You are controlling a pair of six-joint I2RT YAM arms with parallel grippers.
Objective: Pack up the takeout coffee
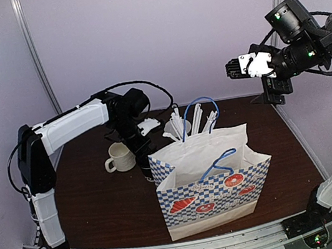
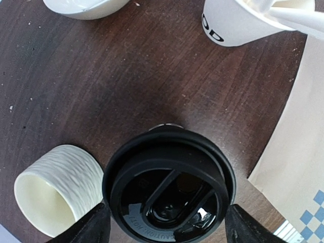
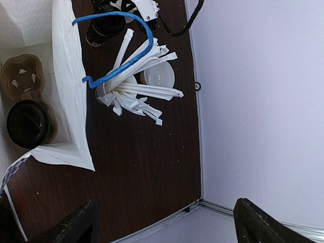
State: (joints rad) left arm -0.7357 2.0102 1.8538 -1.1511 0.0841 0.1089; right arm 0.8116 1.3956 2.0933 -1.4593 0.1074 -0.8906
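One takeout coffee (image 2: 169,190), a black cup with a black lid, stands on the dark table just behind the bag. My left gripper (image 2: 168,208) is shut on it, a finger (image 2: 93,228) on each side under the lid's rim. From the right wrist view this cup (image 3: 104,30) shows under the left wrist. Another lidded takeout coffee (image 3: 28,124) sits in a brown pulp carrier (image 3: 23,76) inside the open paper bag (image 1: 214,186). My right gripper (image 1: 231,68) hangs open and empty high above the table's back right.
A cream ribbed mug (image 1: 120,157) stands left of the held cup. A white cup of stirrers (image 1: 185,124) is behind the bag, next to a small white round dish (image 3: 158,77). The bag's blue handles (image 3: 121,61) stick up. Walls close in at the back and right.
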